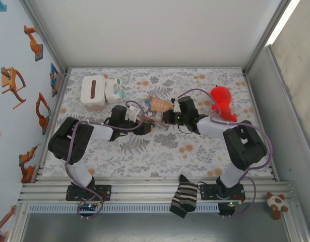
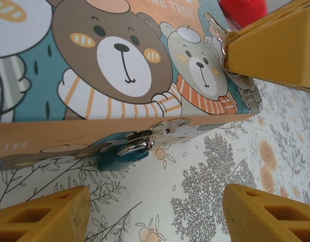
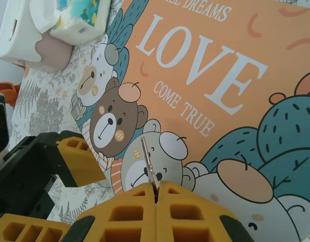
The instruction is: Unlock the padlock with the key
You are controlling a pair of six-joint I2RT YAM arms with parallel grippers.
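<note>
The padlock [image 2: 122, 157] hung on the front wall of the box [image 2: 39, 136], low down and close to the table [image 2: 205, 186]. Its blue body was tilted, and its thin shackle [image 2: 138, 145] passed through the metal clasp [image 2: 170, 126]. I could not tell if the body touched the cloth, and I could not see the keyhole.

The left gripper [image 2: 155, 214] stood in front of the lock with its fingers [image 2: 49, 217] spread wide, one on each side and both apart from it. I judge it was placed so to take the small body and hold it steady, because a hanging lock swings away when a key pushes on it.

The key [image 3: 148, 162] was in the right gripper [image 3: 157, 199], whose fingers were pressed together on its head, so the thin blade stood out beyond the tips (in the right wrist view it pointed across the lid with the bears). It was over the lid near a corner of the box, higher than the lock and apart from it. Held by the end like this, the blade was free to enter a hole.

The task seemed at an early step: key taken, lock not yet grasped. The next move would need the lock gripped and turned to face the key. The thin key could twist between the fingers.
</note>
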